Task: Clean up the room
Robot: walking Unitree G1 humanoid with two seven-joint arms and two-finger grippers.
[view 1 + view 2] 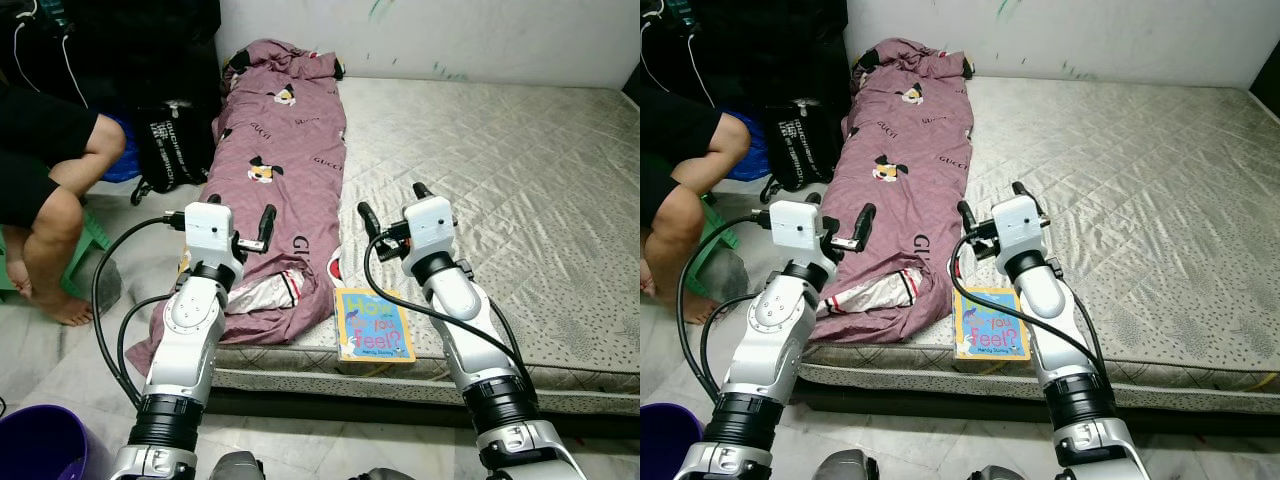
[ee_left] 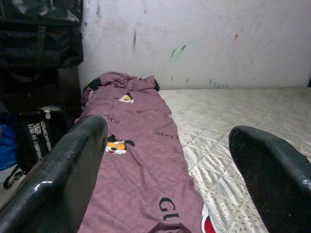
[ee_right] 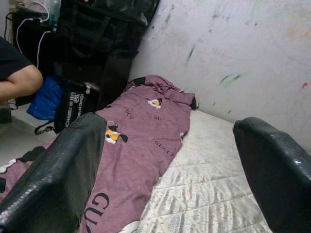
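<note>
Blanket (image 1: 285, 170): lying lengthwise along mattress (image 1: 500, 180) (left side)
Book (image 1: 372, 324): flat at mattress edge
Left gripper (image 1: 240, 215): spread wide, holding nothing
Right gripper (image 1: 392, 205): spread wide, holding nothing

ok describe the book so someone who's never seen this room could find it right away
Start at the grey quilted mattress on the low dark base and go to its near edge. The book lies flat there, just beside the lower end of the purple blanket and below the right gripper. It is the one bright blue and yellow thing on the bed, with large lettering on its cover.
</note>
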